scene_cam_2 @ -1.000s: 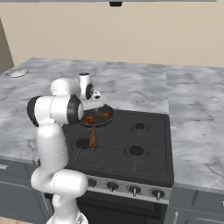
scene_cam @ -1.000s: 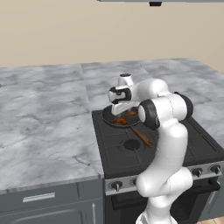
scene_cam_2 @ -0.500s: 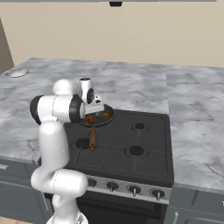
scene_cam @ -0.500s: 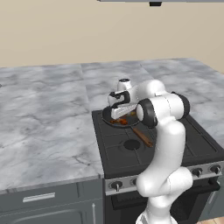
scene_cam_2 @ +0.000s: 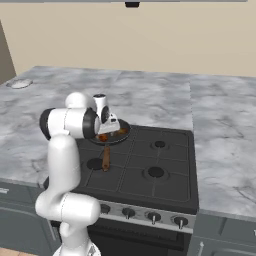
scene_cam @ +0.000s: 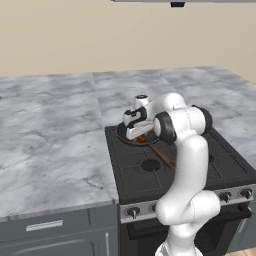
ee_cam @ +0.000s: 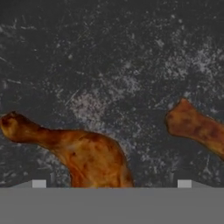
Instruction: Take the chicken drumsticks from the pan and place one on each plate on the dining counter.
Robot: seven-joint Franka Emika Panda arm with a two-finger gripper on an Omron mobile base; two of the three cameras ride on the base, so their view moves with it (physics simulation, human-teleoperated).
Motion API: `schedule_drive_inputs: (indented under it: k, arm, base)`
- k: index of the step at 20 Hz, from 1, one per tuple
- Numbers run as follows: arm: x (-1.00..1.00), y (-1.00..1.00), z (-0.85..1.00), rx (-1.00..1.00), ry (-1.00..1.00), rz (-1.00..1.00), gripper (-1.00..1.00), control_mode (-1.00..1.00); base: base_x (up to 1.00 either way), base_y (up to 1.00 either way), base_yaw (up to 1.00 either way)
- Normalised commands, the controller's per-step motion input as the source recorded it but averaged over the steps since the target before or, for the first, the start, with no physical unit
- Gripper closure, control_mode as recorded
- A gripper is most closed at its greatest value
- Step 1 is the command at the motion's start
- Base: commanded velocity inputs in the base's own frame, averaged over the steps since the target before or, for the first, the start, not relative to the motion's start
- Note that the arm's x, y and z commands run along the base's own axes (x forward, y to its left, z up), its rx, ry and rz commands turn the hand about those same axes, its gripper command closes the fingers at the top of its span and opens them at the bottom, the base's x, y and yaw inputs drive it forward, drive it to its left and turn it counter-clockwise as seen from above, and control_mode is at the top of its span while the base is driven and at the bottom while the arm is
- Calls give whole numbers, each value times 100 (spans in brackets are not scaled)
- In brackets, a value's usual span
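The dark pan [scene_cam: 121, 134] sits on the stove's rear left burner, its brown wooden handle [scene_cam: 163, 156] pointing toward the front. My gripper [scene_cam: 135, 133] points down into it, fingers spread and open. In the hand view, one glazed drumstick [ee_cam: 87, 153] lies on the scratched pan floor [ee_cam: 109, 57] between my two fingertips [ee_cam: 39, 183], its bone end to the left. A second drumstick [ee_cam: 197, 127] lies apart at the right edge. From the right base view, the gripper [scene_cam_2: 108, 132] hangs over the pan [scene_cam_2: 123, 135] with orange meat [scene_cam_2: 103, 137] under it. One plate is in view, at the far left of the counter.
The black stovetop [scene_cam: 200, 165] has several burners and a row of knobs [scene_cam_2: 150, 216] along its front. Grey-and-white marbled countertop [scene_cam: 50, 130] surrounds it on the left, the back and the right [scene_cam_2: 225, 130]. The pale plate [scene_cam_2: 20, 84] lies far left.
My hand has come down lower into the pan, close over the drumsticks. The pan and the base have stayed put.
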Motion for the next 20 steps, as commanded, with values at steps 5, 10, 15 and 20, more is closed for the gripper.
schedule_drive_inputs:
  k: [5, 10, 15, 20]
  arm:
    - [19, 0, -17, 2, 0, 0, -100, -100]
    - [9, 0, -14, 1, 0, 0, -100, -100]
    - [2, 0, -14, 0, 0, 0, 100, -100]
    - [-13, 0, -2, 0, 0, 0, 100, -100]
  base:
    - [0, 0, 0]
    - [0, 0, 0]
    - [0, 0, 0]
    - [0, 0, 0]
